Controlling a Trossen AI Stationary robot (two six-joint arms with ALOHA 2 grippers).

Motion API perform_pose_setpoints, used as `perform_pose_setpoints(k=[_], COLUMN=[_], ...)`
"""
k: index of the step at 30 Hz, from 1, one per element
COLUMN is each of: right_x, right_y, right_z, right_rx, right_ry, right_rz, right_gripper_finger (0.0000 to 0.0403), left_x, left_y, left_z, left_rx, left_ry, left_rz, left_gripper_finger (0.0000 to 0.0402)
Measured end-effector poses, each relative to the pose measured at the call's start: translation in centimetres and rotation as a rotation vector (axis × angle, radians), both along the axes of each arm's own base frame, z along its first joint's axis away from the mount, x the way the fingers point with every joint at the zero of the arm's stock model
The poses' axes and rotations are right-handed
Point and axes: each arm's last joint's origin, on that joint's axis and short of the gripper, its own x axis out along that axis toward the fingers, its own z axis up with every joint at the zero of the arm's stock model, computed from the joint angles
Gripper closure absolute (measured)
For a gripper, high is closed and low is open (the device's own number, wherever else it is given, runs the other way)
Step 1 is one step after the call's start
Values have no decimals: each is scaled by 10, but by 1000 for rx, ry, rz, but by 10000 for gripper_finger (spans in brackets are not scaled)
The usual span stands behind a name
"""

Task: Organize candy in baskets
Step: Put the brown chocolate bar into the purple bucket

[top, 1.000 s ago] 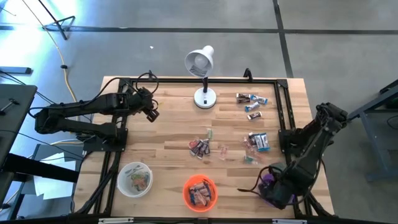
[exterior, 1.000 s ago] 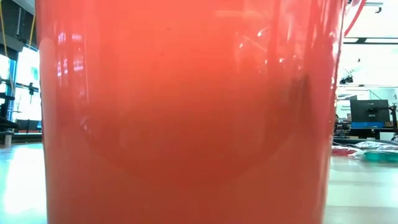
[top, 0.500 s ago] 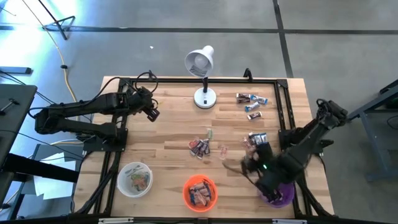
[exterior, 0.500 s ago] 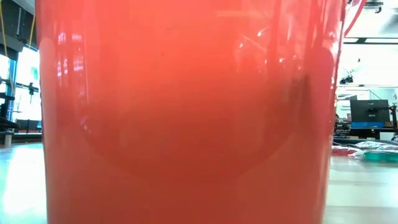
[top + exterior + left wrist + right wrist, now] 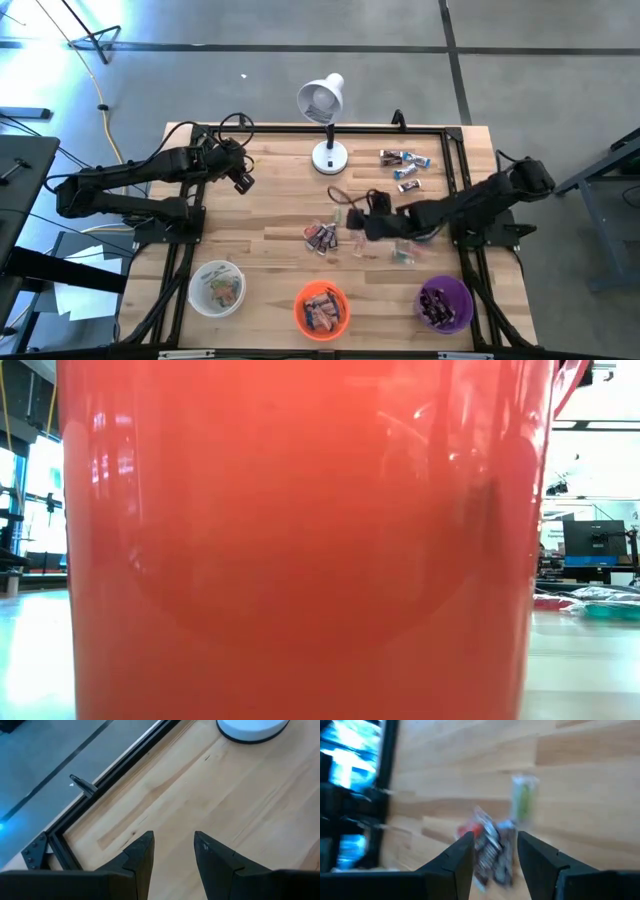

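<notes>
Two parted, empty fingers (image 5: 462, 855) of right gripper (image 5: 352, 222) point at candy cluster (image 5: 321, 236) just ahead; left arm farther.

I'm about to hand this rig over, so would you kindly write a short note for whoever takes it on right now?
Right claw: open, empty, over mid-table, aimed at the centre candy cluster.
Left claw: open, empty, parked at the far left of the table.
Done: candy lies in the white basket, orange basket and purple basket, all along the near edge.
Left: the centre cluster, the pile under the right arm, and the far-right group beside the lamp.
</notes>
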Motion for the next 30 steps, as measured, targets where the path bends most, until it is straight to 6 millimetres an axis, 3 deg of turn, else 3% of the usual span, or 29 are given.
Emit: perform_pose_setpoints(k=[7,13,18,22,30], right_x=[7,51,79,87,90], right_y=[-22,-11,-5,-2,-6], right_z=[-23,-35,-33,-34,-36], right_rx=[91,187,185,220,207], right_ry=[26,100,222,347,382], right_rz=[1,173,291,346,351], right_gripper_finger=[261,261,261,261,260], left_x=[-1,-2,-3,-3,-3], left_y=[2,4,5,4,3], left_z=[0,0,-1,-1,-2], left_rx=[20,22,7,-30,-78], left_ry=[55,61,52,23,-6], left_rz=[-51,-39,-31,-14,-4], left_gripper_finger=[273,273,273,273,273])
